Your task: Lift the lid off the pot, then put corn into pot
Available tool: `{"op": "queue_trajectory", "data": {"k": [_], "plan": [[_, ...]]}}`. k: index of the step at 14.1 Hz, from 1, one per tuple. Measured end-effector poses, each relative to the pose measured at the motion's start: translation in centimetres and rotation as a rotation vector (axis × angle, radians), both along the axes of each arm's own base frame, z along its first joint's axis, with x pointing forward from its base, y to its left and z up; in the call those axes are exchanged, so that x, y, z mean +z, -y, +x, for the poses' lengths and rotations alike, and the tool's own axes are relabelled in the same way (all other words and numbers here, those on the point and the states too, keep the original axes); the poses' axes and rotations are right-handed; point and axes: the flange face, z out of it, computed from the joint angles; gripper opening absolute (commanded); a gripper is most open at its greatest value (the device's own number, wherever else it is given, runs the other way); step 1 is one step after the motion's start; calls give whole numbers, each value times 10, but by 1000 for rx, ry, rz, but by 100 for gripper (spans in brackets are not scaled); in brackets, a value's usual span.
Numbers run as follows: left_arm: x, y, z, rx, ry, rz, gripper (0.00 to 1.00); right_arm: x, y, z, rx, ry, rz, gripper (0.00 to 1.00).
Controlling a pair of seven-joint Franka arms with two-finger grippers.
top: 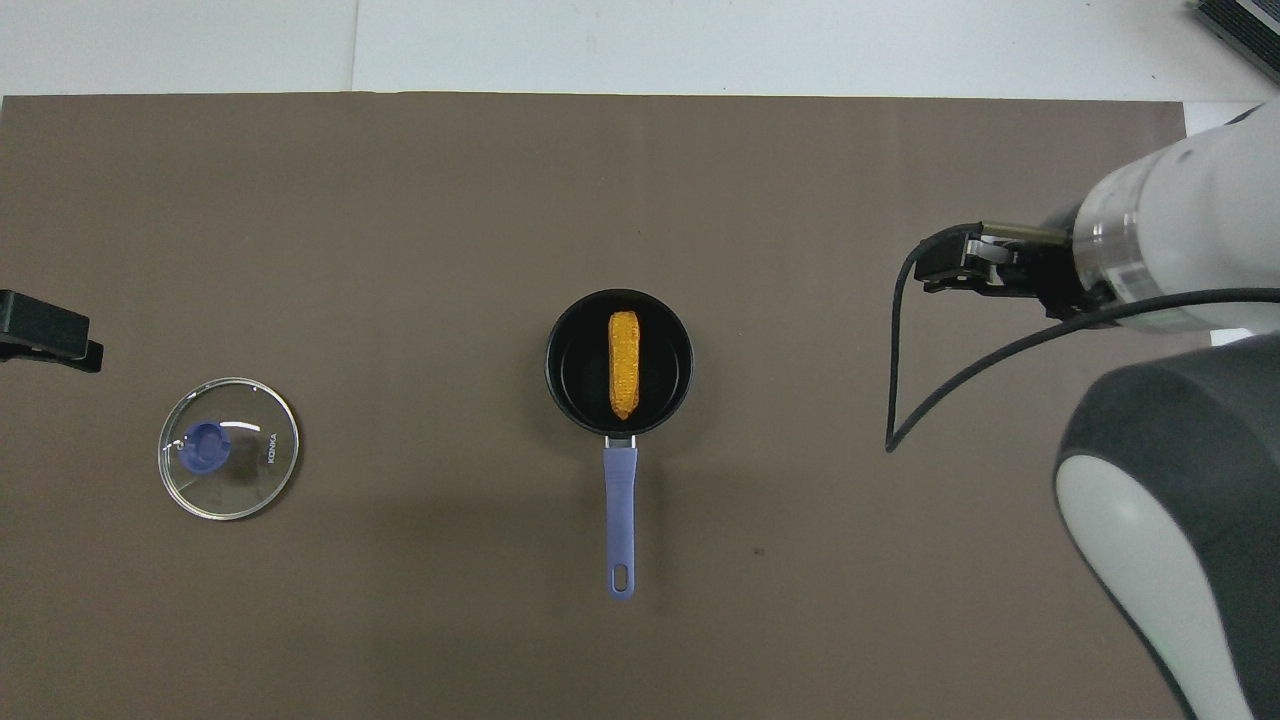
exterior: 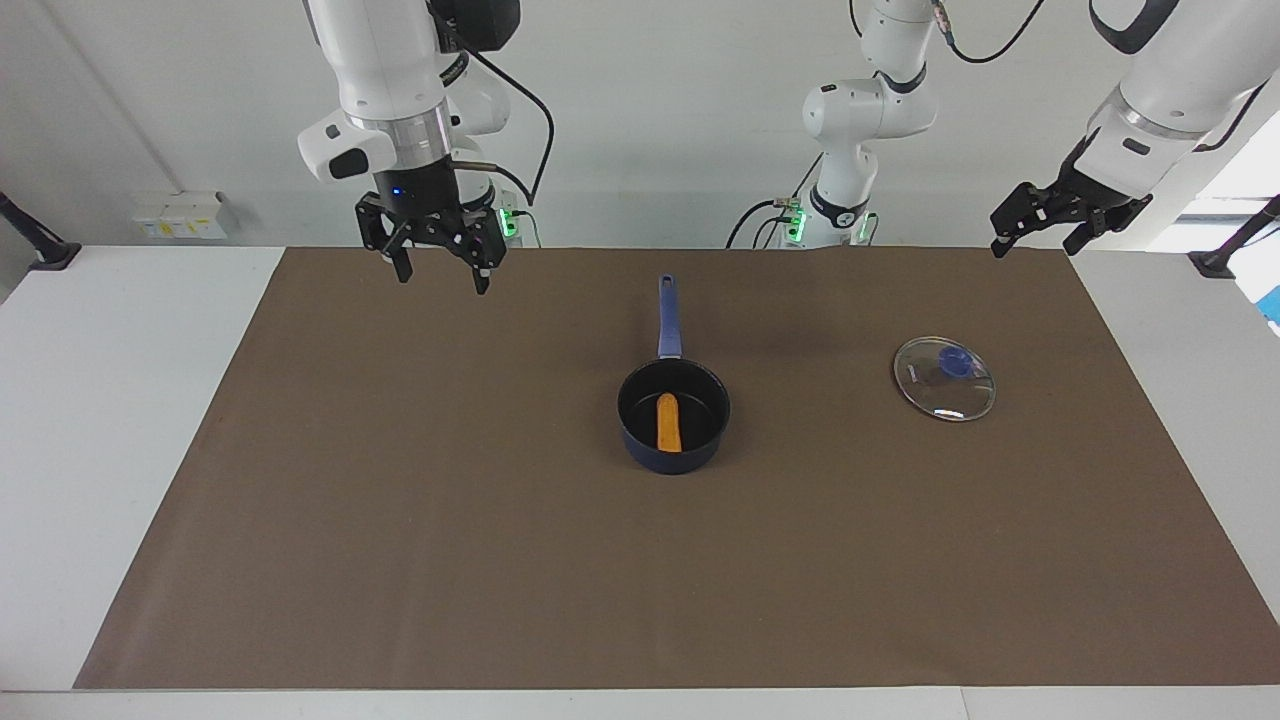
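One bumpy orange corn (exterior: 668, 423) lies in pot (exterior: 673, 446); both tools spread, empty.

In the overhead view the left gripper (top: 45, 335) is cut off by the picture's edge, well clear of the pot (top: 619, 362), so only a dark tip shows. The right gripper's (top: 945, 268) fingers are visible at the end of its wrist there. The lid's (top: 229, 462) white lettering is small.

Pot (exterior: 673, 418) was dark navy outside, black inside, handle lighter blue. Corn (exterior: 668, 422) was orange-yellow, bumpy kernel pattern. Lid (exterior: 944, 378) was clear glass, silver metal rim, blue knob, small white lettering. Mat (exterior: 400, 500) was plain brown; table (exterior: 90, 400) white.
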Motion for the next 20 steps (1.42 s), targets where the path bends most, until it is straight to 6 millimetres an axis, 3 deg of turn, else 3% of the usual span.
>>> {"op": "queue_trajectory", "data": {"k": [6, 9, 12, 15, 20], "plan": [[-4, 12, -1, -23, -15, 1, 100, 41, 69, -32, -108, -46, 16, 100], [-4, 12, -1, -23, -14, 2, 100, 62, 120, -58, -118, -74, 30, 100], [-4, 12, -1, -23, -14, 2, 100, 66, 165, -69, -72, -92, 34, 100], [-4, 11, -1, -22, -14, 2, 100, 56, 181, -69, -32, -114, 35, 100], [-3, 11, 1, -21, 2, 1, 100, 53, 180, -69, 11, -120, 33, 100]]}}
